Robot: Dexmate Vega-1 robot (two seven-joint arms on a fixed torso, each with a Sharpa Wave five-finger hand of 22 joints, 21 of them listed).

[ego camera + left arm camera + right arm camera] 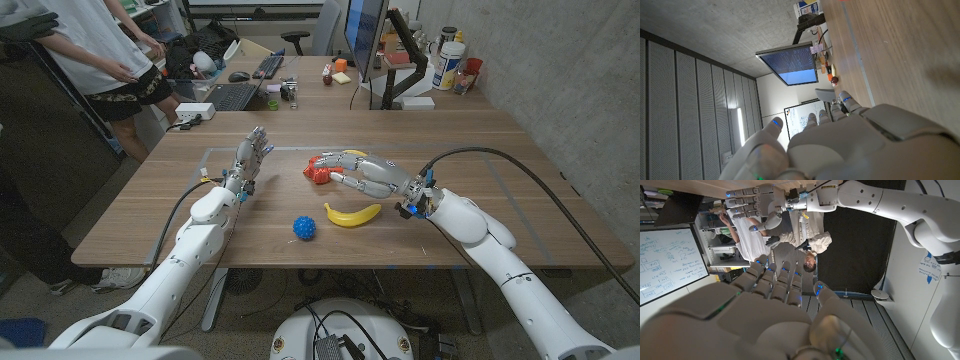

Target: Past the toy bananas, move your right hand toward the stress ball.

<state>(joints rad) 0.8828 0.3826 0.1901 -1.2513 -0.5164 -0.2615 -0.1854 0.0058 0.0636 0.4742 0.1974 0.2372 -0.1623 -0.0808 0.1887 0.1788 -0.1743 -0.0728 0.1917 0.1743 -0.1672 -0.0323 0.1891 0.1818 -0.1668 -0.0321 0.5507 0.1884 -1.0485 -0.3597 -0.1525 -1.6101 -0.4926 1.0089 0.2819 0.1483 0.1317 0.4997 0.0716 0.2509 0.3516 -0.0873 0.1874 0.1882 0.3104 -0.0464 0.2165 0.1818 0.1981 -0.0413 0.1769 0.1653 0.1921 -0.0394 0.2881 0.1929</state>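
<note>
From overhead, right hand (pixel 362 173) hovers empty, fingers apart, beyond the banana (pixel 352 214) — stress ball (pixel 304 228) nearer.

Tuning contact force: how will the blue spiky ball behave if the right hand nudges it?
The stress ball is round and sits free on the table, so it would probably roll. Its short spikes may slow that. It looks soft, likely yielding under the right hand.

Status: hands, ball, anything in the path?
Both hands open: left idle, right above the banana. Ball untouched, near table edge. Red toy by the right fingertips.
</note>
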